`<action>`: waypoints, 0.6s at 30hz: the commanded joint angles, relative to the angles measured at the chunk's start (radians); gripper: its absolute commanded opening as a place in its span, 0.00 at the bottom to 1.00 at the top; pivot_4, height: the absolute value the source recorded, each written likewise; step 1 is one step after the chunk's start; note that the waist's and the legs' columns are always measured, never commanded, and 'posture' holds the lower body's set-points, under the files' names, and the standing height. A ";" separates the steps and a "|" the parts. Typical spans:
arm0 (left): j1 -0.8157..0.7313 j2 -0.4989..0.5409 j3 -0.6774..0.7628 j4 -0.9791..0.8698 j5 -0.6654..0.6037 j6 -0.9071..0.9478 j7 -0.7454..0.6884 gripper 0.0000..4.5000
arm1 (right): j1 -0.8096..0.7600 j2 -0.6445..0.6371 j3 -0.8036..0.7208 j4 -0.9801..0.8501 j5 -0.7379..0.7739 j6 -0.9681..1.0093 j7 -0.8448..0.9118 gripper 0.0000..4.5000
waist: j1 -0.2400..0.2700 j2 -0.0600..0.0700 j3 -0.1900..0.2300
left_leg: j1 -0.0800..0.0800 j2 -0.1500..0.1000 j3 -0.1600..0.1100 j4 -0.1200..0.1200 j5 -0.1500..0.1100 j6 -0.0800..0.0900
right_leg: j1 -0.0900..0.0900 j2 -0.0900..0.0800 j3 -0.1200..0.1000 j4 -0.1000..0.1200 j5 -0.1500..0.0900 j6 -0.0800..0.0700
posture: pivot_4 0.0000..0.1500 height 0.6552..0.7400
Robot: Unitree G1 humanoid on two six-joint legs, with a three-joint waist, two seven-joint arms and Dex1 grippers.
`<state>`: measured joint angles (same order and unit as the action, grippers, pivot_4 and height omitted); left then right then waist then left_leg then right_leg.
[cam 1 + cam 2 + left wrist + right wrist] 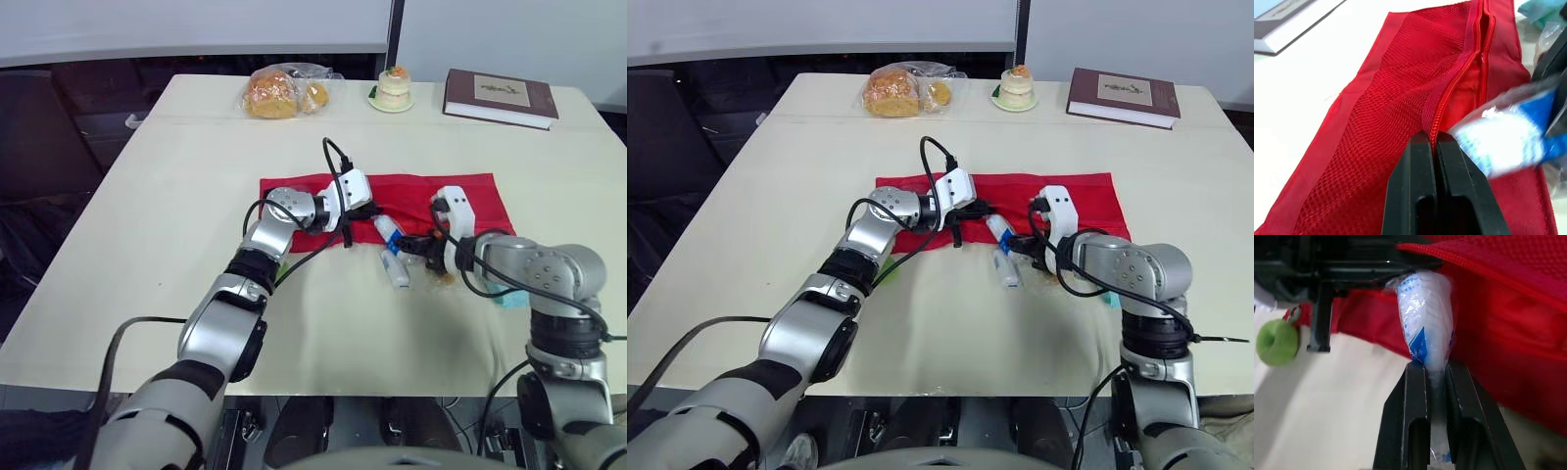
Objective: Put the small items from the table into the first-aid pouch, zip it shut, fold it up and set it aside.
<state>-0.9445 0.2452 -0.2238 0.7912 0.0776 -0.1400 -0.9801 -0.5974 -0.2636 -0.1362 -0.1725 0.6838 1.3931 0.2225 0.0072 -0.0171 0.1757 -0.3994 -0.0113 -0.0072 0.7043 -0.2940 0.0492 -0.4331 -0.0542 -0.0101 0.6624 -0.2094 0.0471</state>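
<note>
The red mesh first-aid pouch (470,201) lies flat at mid-table with its zipper part open (1484,54). My left gripper (367,211) is shut on the pouch's zipper edge (1431,132), holding the lip up. My right gripper (409,245) is shut on a blue-and-white plastic packet (1425,318), whose far end touches the pouch opening just beside the left fingers (1352,264). The same packet (1503,142) shows blurred in the left wrist view. A white tube-like item (396,269) lies on the table in front of the pouch.
A teal packet (509,299) lies by my right forearm. A small green ring (1277,342) sits near the pouch's left end. At the far edge are a bag of bread (279,93), a small cake on a plate (394,88) and a dark red book (500,96).
</note>
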 commanded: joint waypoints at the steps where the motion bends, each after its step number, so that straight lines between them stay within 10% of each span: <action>1: 0.001 -0.015 -0.006 -0.067 -0.014 0.002 -0.008 0.00 | -0.040 0.027 -0.022 0.023 -0.014 -0.031 -0.012 0.00 | -0.005 0.000 0.000 | 0.000 0.000 0.000 0.000 0.000 0.000 | 0.000 0.000 0.000 0.000 0.000 0.000 | 1.00 0.87; 18: 0.025 -0.022 -0.022 -0.111 -0.008 0.011 -0.001 0.00 | -0.163 0.190 -0.143 0.151 -0.044 -0.010 -0.102 0.00 | -0.021 0.000 0.000 | 0.000 0.000 0.001 -0.001 0.000 0.000 | -0.001 0.000 0.001 0.000 0.000 0.000 | 1.00 0.87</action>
<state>-0.9096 0.2273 -0.2426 0.7154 0.0771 -0.1179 -0.9775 -0.7208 -0.0894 -0.2552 0.0073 0.6151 1.3915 0.1216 -0.0134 -0.0168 0.1757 -0.3999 -0.0112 -0.0066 0.7034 -0.2939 0.0491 -0.4345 -0.0545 -0.0093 0.6626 -0.2093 0.0471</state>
